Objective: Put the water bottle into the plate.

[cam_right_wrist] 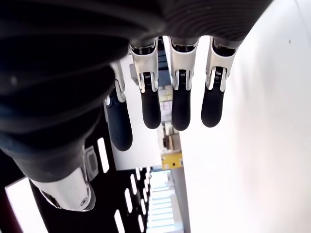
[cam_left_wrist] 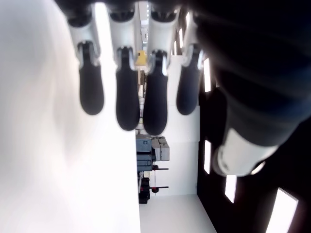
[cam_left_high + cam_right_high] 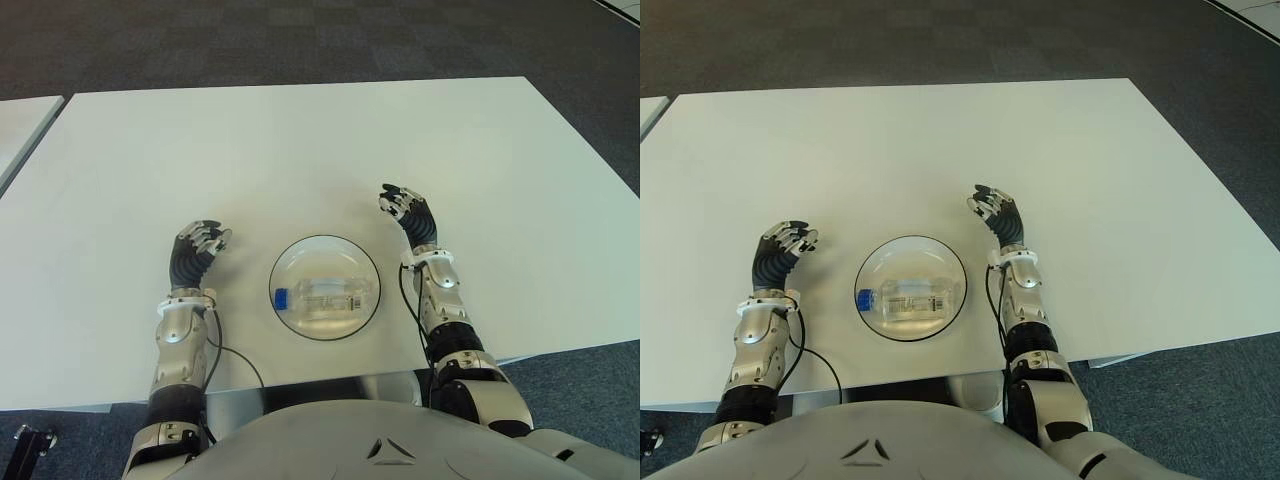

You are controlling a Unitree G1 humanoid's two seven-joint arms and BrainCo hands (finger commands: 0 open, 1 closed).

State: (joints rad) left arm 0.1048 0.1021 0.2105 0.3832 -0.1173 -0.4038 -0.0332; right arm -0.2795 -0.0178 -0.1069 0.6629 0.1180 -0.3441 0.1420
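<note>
Water bottle (image 3: 330, 296) is seen lying on its side inside plate (image 3: 286, 266) on counter (image 3: 300, 150), so task is judged complete; left hand (image 3: 197, 248) & right hand (image 3: 408, 212) are held either side w/ fingers relaxed, nothing gripped.

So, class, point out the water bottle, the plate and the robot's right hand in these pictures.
water bottle (image 3: 330, 296): left eye view, on its clear labelled body, lying in the plate.
plate (image 3: 293, 256): left eye view, on its bare rim, far side.
right hand (image 3: 997, 216): right eye view, on the back of the hand, holding nothing.
</note>
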